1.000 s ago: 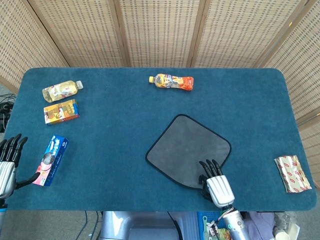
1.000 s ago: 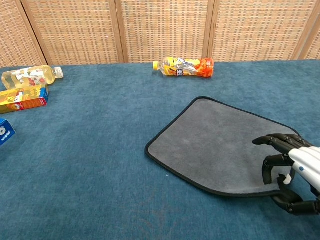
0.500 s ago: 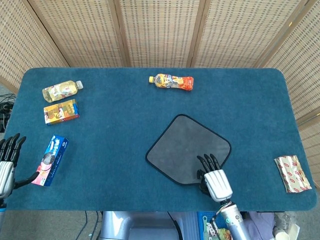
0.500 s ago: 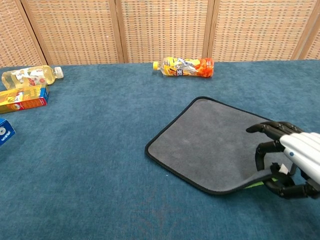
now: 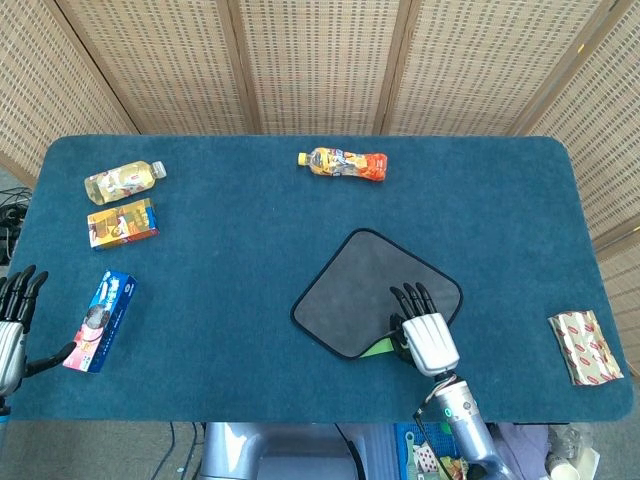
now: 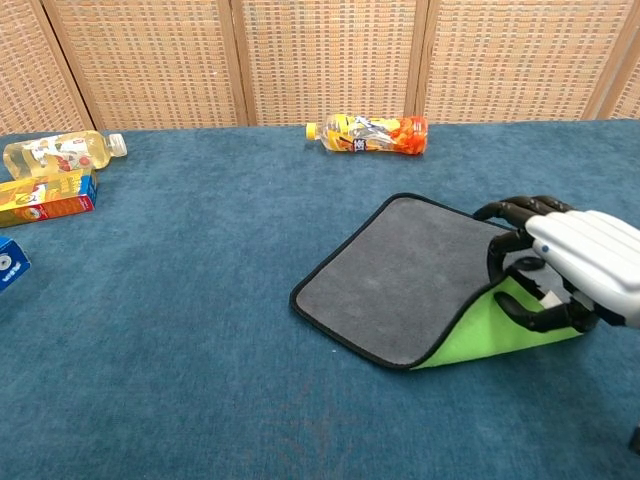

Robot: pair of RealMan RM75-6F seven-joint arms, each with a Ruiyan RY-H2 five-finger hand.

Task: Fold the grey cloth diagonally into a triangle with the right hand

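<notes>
Your right hand (image 6: pixel 572 270) is gripping the near corner of the grey square cloth with black edging (image 6: pixel 420 275), fingers (image 5: pixel 411 298) curling over the lifted edge and exposing its bright green underside (image 6: pixel 500 325). The cloth is lying right of centre on the blue felt-covered table (image 5: pixel 230 250), with bare table all around it. The orange-labelled plastic drink bottle (image 5: pixel 344 163) is lying well beyond it, its contents too small to tell. The red-and-white foil packet (image 5: pixel 587 347) is sitting near the right edge. Your left hand (image 5: pixel 14 325) is hanging at the left edge, fingers spread and holding nothing, beside the blue biscuit box (image 5: pixel 101 321).
</notes>
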